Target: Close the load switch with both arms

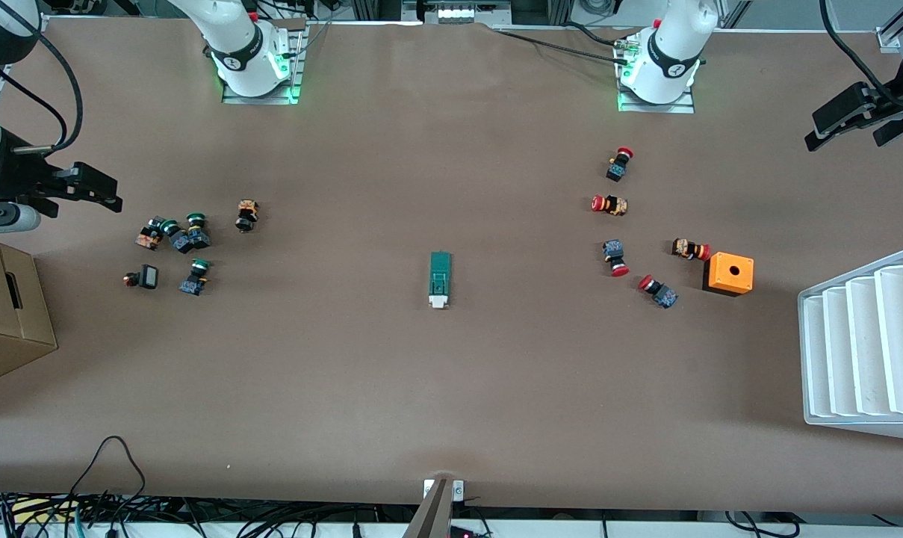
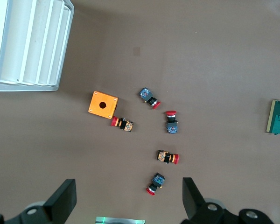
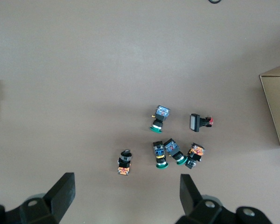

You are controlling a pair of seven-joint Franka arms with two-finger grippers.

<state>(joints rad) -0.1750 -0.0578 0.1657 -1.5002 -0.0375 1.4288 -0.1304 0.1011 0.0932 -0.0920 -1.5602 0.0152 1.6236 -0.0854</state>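
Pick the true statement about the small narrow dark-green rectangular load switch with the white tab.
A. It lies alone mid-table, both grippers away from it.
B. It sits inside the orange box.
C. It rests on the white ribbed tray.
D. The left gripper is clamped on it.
A: the dark-green load switch lies by itself on the brown table, with the open left gripper and open right gripper up at the table's two ends.

The load switch (image 1: 440, 279) lies near the middle of the table (image 1: 451, 388), its white tab toward the front camera. Red-capped buttons (image 1: 614, 205) and an orange box (image 1: 729, 273) sit toward the left arm's end, green-capped buttons (image 1: 190, 237) toward the right arm's. The left gripper (image 1: 847, 123) and right gripper (image 1: 96, 188) hang open over the table's end edges.
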